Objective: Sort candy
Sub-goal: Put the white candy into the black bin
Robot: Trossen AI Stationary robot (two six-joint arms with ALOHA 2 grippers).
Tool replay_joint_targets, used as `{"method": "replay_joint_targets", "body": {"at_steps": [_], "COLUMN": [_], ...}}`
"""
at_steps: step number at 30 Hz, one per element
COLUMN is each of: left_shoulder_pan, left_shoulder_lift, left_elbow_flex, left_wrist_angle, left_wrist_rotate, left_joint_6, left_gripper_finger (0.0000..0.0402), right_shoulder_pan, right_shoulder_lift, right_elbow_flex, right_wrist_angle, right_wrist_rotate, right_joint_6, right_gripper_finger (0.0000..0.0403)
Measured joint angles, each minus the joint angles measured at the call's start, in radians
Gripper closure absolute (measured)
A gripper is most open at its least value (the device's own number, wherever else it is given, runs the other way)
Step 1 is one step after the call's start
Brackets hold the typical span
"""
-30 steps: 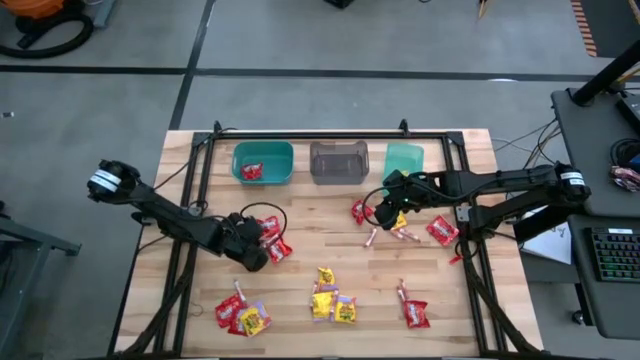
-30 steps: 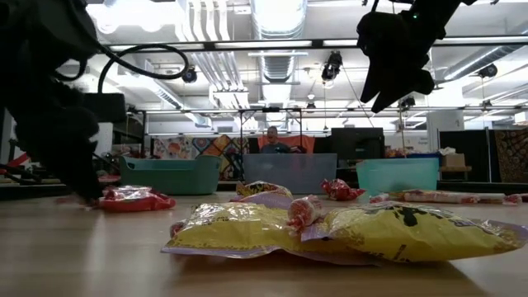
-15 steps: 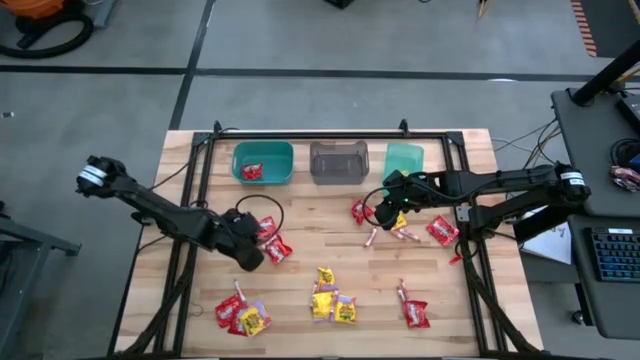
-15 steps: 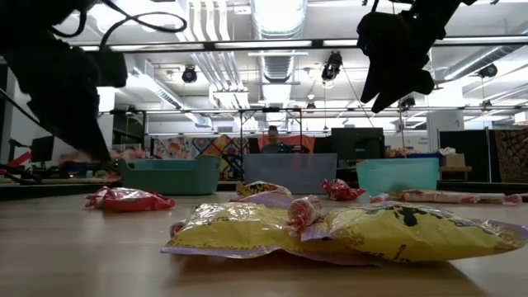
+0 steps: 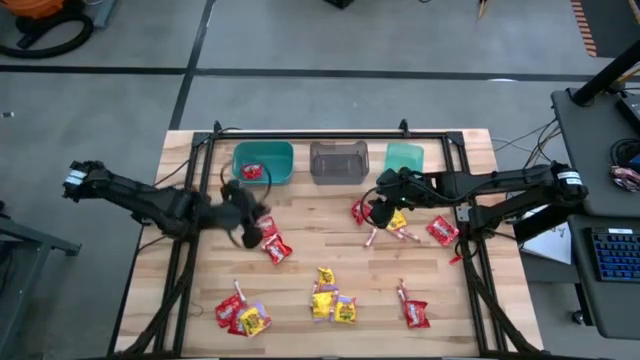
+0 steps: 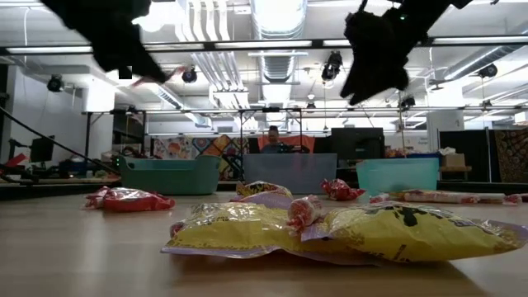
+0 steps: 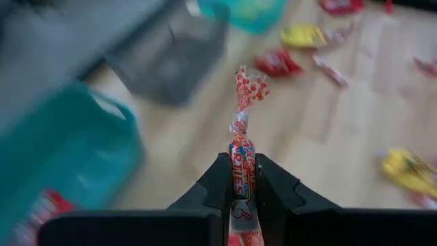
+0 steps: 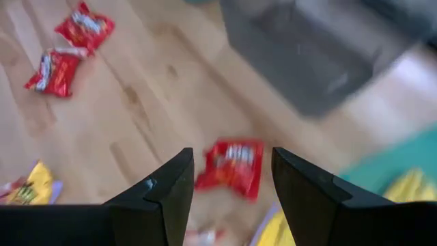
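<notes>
Your left gripper (image 7: 244,179) has its jaws clenched on a thin pinkish wrapped candy stick (image 7: 242,140), raised near the teal plastic bin (image 5: 263,162) at the worktop's far edge; your right gripper (image 8: 232,179) hangs with jaws parted over a red shiny candy packet (image 8: 231,166) beside the grey plastic bin (image 5: 339,161).

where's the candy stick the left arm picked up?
Clamped upright in the left end effector: the pinkish candy stick. In the high view it's near the teal bin, left of the grey bin.

red-and-white candy stick (image 7: 240,154), red packets (image 5: 277,247), yellow packets (image 5: 325,276), teal bin (image 5: 284,161)
</notes>
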Motion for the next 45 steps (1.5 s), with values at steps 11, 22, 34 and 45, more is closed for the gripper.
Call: {"method": "replay_joint_targets", "body": {"at_steps": [11,22,34,45], "left_shoulder_pan": [0.396,0.421,0.413,0.411], "left_shoulder_lift": [0.066,0.309,0.454,0.598], "left_elbow_flex": [-0.099,-0.167,-0.167,-0.167], "left_wrist_angle": [0.753,1.23,1.49,1.667], "left_wrist_rotate": [0.536,0.574,0.591,0.599], "left_joint_6": [0.425,0.34,0.209,0.132], "left_gripper_finger": [0.0379,0.0379,0.0379,0.0379], "right_shoulder_pan": [-0.033,-0.111,-0.134,-0.133], "right_shoulder_lift": [0.145,0.337,0.387,0.409], "right_elbow_flex": [-0.059,-0.062,-0.062,-0.062], "right_wrist_angle": [0.644,1.157,1.239,1.272], "right_wrist_rotate": [-0.039,-0.324,-0.332,-0.339], "right_joint_6": [-0.547,-0.567,-0.508,-0.509], "right_gripper_finger": [0.0217,0.0217,0.0217,0.0249]}}
